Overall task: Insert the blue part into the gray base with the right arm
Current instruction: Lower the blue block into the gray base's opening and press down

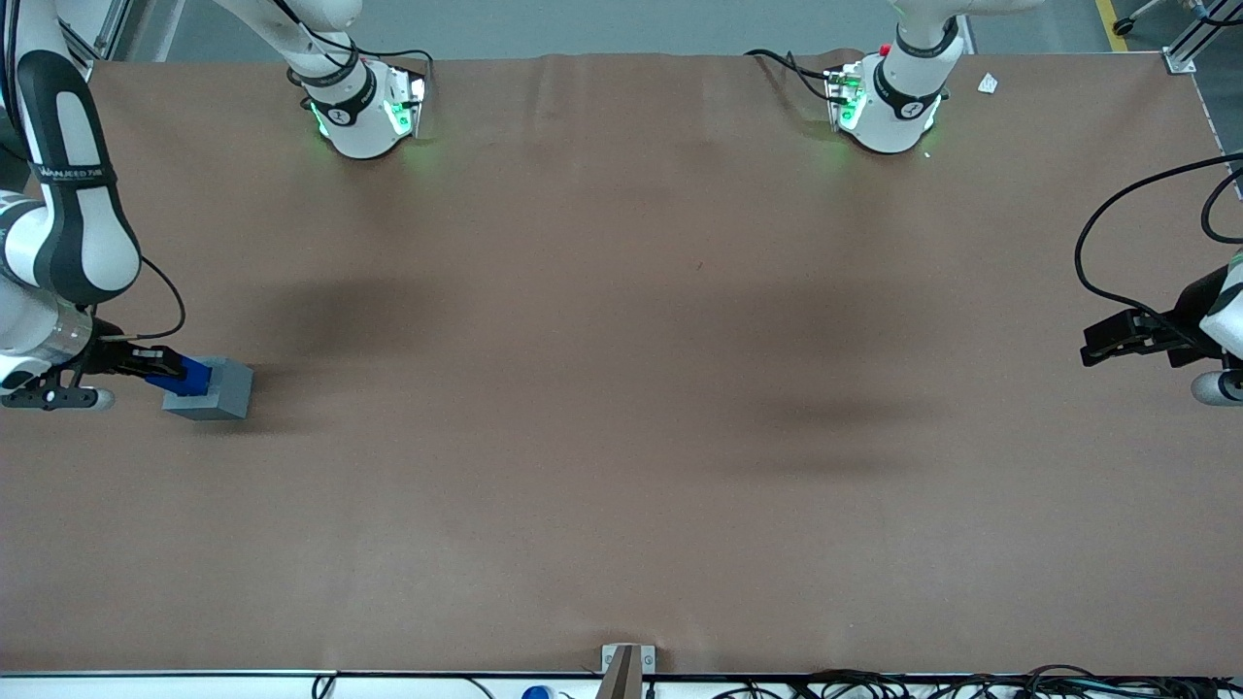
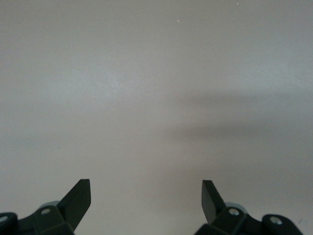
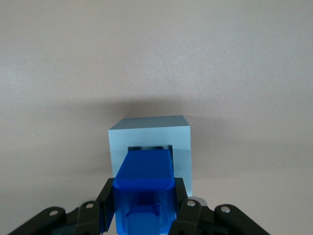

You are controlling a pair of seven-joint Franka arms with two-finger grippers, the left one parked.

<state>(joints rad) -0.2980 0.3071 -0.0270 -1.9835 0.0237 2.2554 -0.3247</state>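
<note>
Near the working arm's end of the bench (image 1: 621, 388), the gripper (image 3: 146, 210) clamps its fingers (image 3: 183, 205) on the blue part (image 3: 145, 183), whose leading end sits in the gray base (image 3: 149, 132) recess, open bench all around.

Brown table (image 1: 621, 388), gray floor (image 1: 602, 24)

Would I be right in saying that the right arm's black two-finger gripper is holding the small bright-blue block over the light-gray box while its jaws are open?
Not quite: the black two-finger gripper is shut on the small bright-blue block, not open. The right wrist view shows both fingers against the block's sides, its front end at the square recess of the light-gray box.
</note>
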